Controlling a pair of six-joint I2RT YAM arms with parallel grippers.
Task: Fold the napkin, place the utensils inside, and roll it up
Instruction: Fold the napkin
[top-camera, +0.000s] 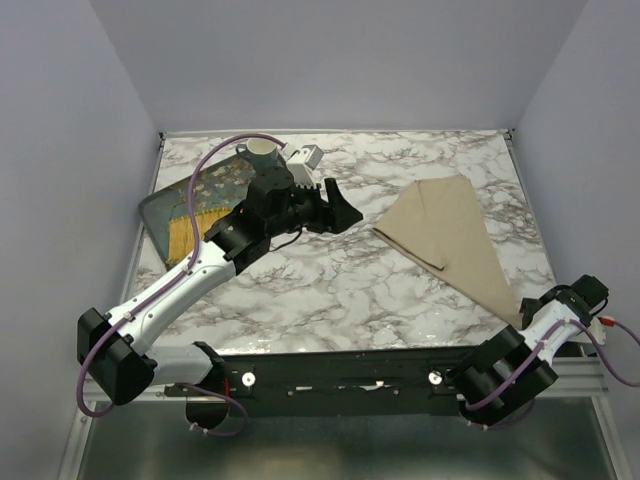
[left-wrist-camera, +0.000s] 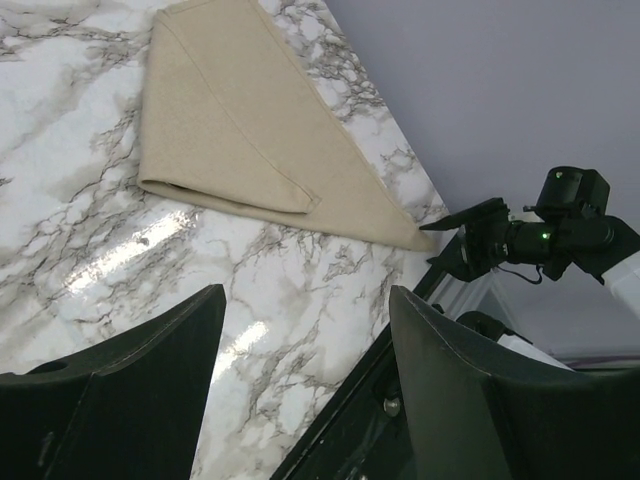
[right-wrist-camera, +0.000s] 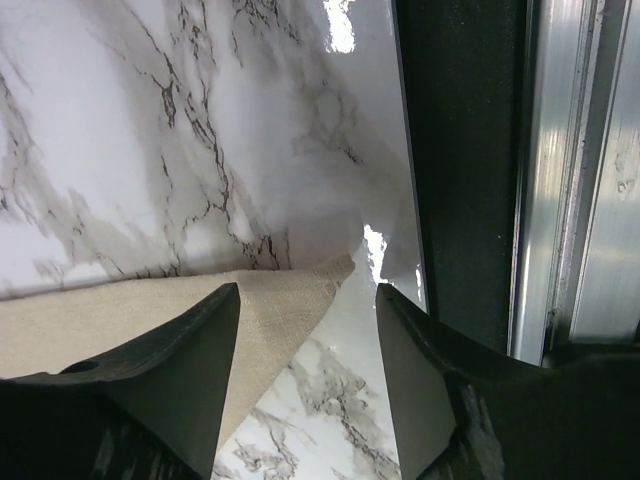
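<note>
At table (top-camera: 330, 290) right edge, napkin (top-camera: 450, 230) corner between parted right tool (right-wrist-camera: 308, 295); left tool (left-wrist-camera: 307, 295) parted.

Glossy marble-patterned table (top-camera: 330, 290), plain pale lilac walls (top-camera: 340, 60), metal edge rail (right-wrist-camera: 580, 180), glare (left-wrist-camera: 110, 265) perhaps from overhead

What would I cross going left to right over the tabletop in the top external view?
floral tray → left pincer, jaws open and empty → folded napkin → right pincer, jaws apart at the napkin's near right corner
</note>
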